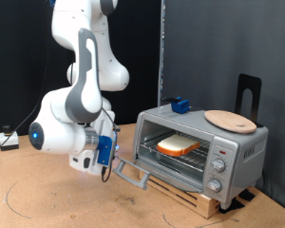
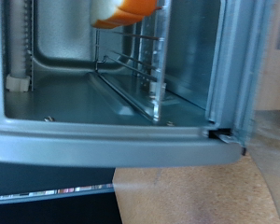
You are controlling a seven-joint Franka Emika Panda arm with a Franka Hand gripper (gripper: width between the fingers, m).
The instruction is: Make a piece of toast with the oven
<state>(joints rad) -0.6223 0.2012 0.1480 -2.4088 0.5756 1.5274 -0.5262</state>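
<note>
The silver-grey oven (image 1: 228,147) stands on a wooden slatted base at the exterior view's right, with its glass door (image 1: 133,174) dropped open. The piece of toast (image 1: 178,145) lies on the wire rack (image 1: 185,158) inside. My gripper (image 1: 111,165) is low at the door's outer edge, on the exterior view's left of the oven; its fingers are hidden behind the hand and the door. The wrist view looks into the oven cavity (image 2: 75,93). There a corner of the toast (image 2: 131,11) shows over the wire rack (image 2: 131,70), and no fingers appear.
A round light wooden board (image 1: 230,120) and a small blue object (image 1: 180,104) rest on the oven's roof. A black stand (image 1: 247,93) rises behind it. Knobs (image 1: 218,163) sit on the oven's right panel. The wooden table (image 1: 47,199) runs under the arm.
</note>
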